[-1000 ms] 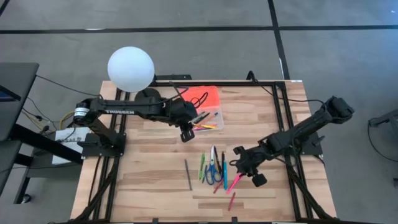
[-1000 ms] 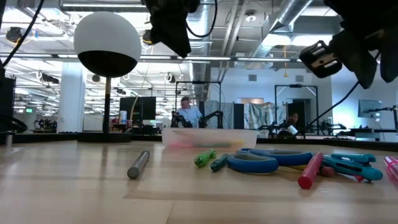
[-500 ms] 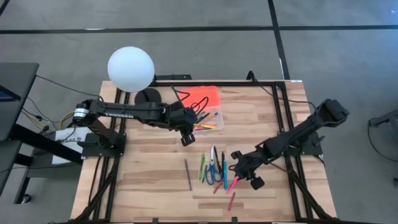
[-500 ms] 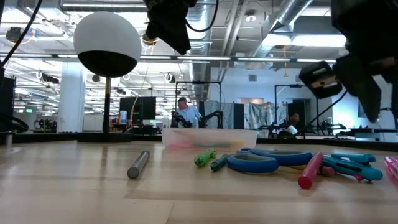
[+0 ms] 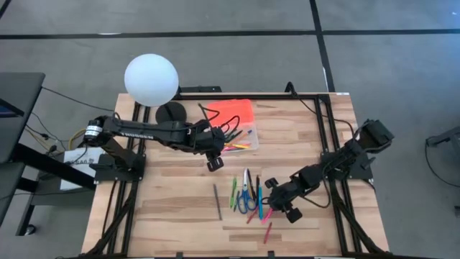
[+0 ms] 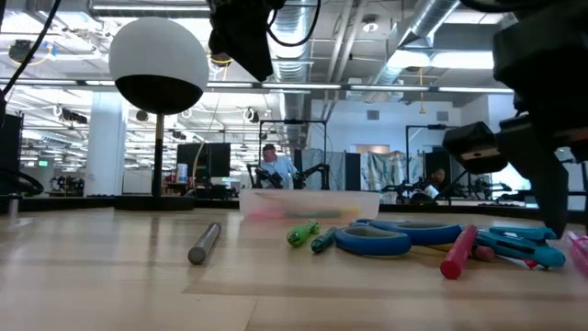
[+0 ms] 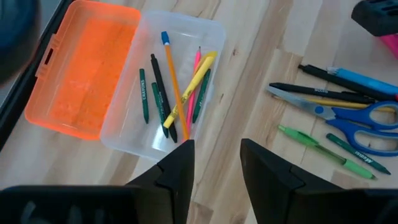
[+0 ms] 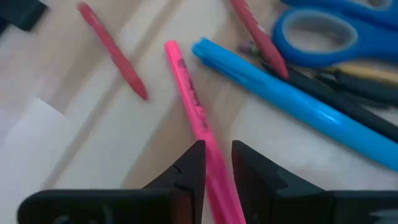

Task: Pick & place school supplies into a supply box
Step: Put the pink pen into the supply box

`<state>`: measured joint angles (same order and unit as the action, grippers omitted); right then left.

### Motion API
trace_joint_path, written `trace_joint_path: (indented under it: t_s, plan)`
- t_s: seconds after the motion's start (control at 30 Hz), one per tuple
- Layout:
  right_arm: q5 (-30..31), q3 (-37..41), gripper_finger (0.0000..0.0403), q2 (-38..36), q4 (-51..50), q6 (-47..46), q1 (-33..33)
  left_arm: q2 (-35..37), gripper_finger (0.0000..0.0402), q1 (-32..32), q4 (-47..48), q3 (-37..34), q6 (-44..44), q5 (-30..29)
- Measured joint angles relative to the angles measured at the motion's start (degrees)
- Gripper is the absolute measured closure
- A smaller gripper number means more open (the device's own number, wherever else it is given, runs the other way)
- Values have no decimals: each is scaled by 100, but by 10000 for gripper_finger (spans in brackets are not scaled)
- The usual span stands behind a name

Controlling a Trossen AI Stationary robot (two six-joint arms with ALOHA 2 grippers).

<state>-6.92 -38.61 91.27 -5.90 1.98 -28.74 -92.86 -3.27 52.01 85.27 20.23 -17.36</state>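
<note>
The supply box lies open at the table's far middle. Its orange lid is flapped back and several pens lie in the clear tray. My left gripper hovers open and empty above the tray's near edge. Loose supplies lie near the middle. They are blue-handled scissors, green pens, a blue pen, a pink pen, a red pencil and a grey pencil. My right gripper is low over the pink pen, narrowly open, one finger on each side of it.
A white globe lamp stands on its dark base at the far left corner, beside the box. Bare wood lies at the near left. People sit in the room beyond the table's far edge.
My right gripper has come down toward the pink pen and edged toward the table's left, its finger gap unchanged. My left gripper has drifted a little from the box toward the near edge.
</note>
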Motion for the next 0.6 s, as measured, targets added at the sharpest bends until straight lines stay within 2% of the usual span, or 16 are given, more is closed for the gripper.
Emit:
trace_joint_path:
  t_s: [0.3, 0.47, 0.6]
  plan:
    - [85, -20, 331, -16, -683, -27, -1, 0, 276, 0, 0, 0, 0, -3]
    - [87, -34, 333, -27, -981, -447, 35, 0, 276, 0, 0, 0, 37, -3]
    - [103, -43, 351, -38, -1340, -828, 33, 0, 276, -23, 8, 0, 50, -3]
